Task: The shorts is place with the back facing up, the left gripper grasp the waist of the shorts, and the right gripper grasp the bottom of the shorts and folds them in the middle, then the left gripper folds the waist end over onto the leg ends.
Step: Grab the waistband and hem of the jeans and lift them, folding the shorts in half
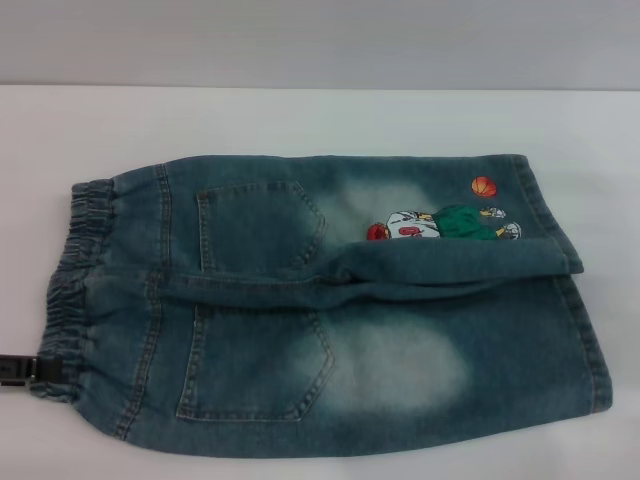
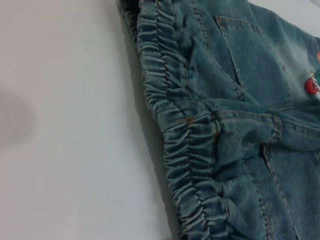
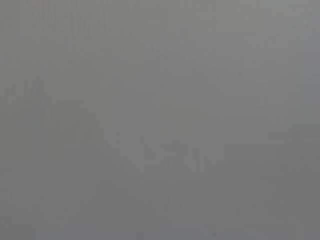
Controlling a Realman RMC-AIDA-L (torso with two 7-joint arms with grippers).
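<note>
Denim shorts spread flat on a white table, back side up, waist toward the robot's left, leg ends toward its right. Washed blue cloth, faded pale in patches over the seat and thighs, with tan stitching along the seams. Elastic waistband gathered into tight ribbed puckers, seen close in the left wrist view as rows of small folds along the edge of the cloth. Two back pockets, far one and near one, each five-sided and flat against the cloth. Far leg partly turned over itself, making a thick soft fold across the middle, with a cartoon print and a small orange ball above it. Left gripper at the near corner of the waistband, only a dark tip visible at the frame edge, touching or just beside the cloth; cannot tell whether clenched or released. Right wrist view plain grey, nothing distinguishable.
</note>
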